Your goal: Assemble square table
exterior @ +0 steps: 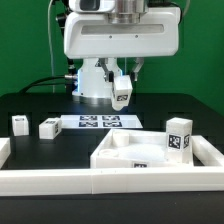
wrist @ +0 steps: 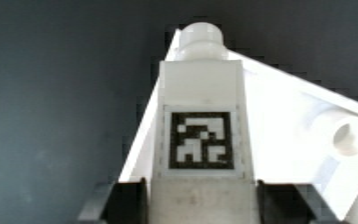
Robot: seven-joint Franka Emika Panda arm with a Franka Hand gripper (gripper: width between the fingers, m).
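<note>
My gripper is shut on a white table leg and holds it in the air above the table's far middle. In the wrist view the leg runs out from between the dark fingers, tag facing the camera, rounded tip far out. The white square tabletop lies at the front of the exterior view's right. A corner of it with a hole shows beside the held leg in the wrist view. One leg stands at its right corner. Two loose legs lie at the left.
The marker board lies flat behind the tabletop. A low white border wall runs along the front and up both sides. The robot's white base stands at the back.
</note>
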